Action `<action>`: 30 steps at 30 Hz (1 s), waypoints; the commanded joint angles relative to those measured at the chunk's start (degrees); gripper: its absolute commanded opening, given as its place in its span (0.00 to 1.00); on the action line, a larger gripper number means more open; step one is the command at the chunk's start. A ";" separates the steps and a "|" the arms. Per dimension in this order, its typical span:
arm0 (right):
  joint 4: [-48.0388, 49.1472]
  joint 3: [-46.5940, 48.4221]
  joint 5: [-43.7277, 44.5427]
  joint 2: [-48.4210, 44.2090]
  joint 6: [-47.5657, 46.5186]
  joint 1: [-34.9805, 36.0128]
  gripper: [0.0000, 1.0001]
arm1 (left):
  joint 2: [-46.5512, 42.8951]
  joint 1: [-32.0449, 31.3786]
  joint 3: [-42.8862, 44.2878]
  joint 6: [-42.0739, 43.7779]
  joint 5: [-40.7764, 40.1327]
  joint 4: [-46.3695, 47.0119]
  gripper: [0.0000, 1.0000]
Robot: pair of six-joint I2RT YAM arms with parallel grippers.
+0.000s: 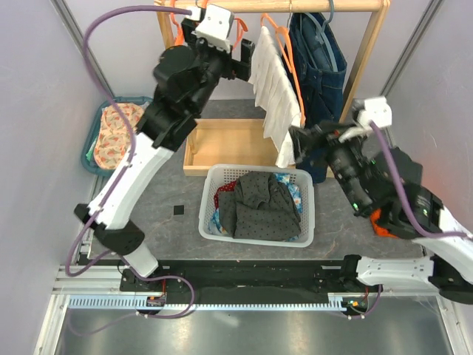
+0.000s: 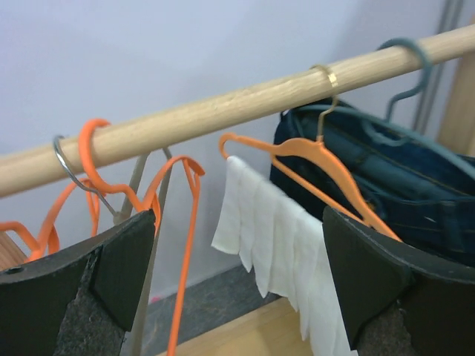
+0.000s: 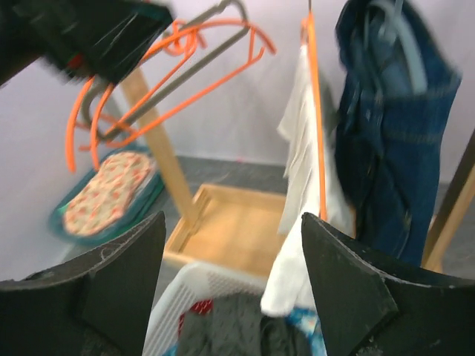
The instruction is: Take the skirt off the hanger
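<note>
The white skirt (image 1: 275,89) hangs from an orange hanger (image 1: 284,41) on the wooden rod (image 1: 310,7). My left gripper (image 1: 244,59) is raised just left of the skirt's top, below the rod, and is open and empty. In the left wrist view the skirt (image 2: 274,237) and its hanger (image 2: 319,156) lie ahead, beyond the wide-apart fingers (image 2: 119,267). My right gripper (image 1: 299,146) is open beside the skirt's lower hem. In the right wrist view the skirt (image 3: 300,185) hangs ahead of the gripper (image 3: 234,289) on its hanger (image 3: 315,111), with nothing held.
A dark denim garment (image 1: 318,59) hangs right of the skirt. Empty orange hangers (image 2: 171,193) crowd the rod's left end. A white basket (image 1: 209,192) of clothes sits below, with a wooden tray (image 1: 222,144) behind it. A teal bin (image 1: 94,133) of floral cloth stands at the left.
</note>
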 commanded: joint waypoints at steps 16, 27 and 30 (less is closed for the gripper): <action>5.64 36.38 -15.06 34.64 -16.46 -29.71 0.76 | -22.24 -3.33 -18.90 -1.14 14.85 -18.21 1.00; -1.92 40.35 -26.94 42.91 -7.93 -33.32 0.73 | -21.19 -3.77 -23.12 -3.34 17.23 -18.39 1.00; -1.92 38.50 -26.42 43.26 -7.49 -33.58 0.71 | -21.19 -3.85 -23.65 -2.99 16.97 -18.22 1.00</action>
